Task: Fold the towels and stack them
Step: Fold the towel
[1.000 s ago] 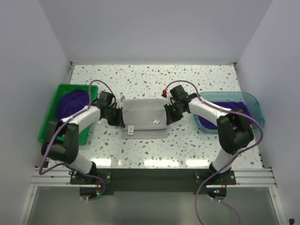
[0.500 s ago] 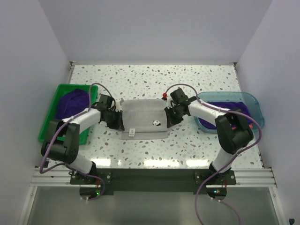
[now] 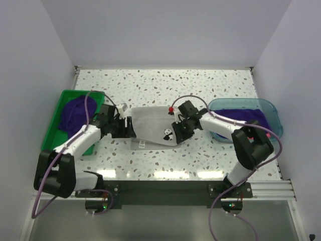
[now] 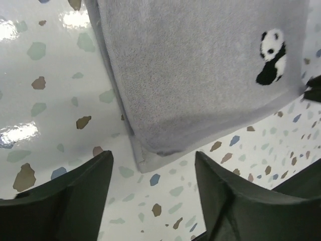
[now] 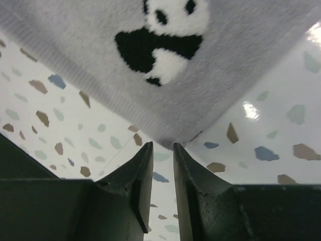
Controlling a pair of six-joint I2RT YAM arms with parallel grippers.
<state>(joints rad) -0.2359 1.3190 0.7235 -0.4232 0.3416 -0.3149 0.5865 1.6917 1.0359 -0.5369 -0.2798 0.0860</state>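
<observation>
A pale grey towel [image 3: 153,123] lies folded at the table's middle, its panda patch [image 3: 168,134] facing up. My left gripper [image 3: 131,128] sits at the towel's near left corner, its jaws wide apart around bare table, with the towel [image 4: 200,65] corner just ahead of them. My right gripper [image 3: 175,135] is at the near right corner. Its jaws stand a narrow gap apart, and the towel [image 5: 241,45] edge lies just beyond the tips, not pinched. Dark purple towels lie in the green bin [image 3: 75,111] and in the teal tray [image 3: 246,114].
The green plastic bin [image 3: 50,135] stands at the left edge. The translucent teal tray [image 3: 271,113] stands at the right. White walls close in the speckled table on three sides.
Both grippers came toward the near side with the towel's far edge, folding it over so the panda shows. Both then opened and let the towel go.
</observation>
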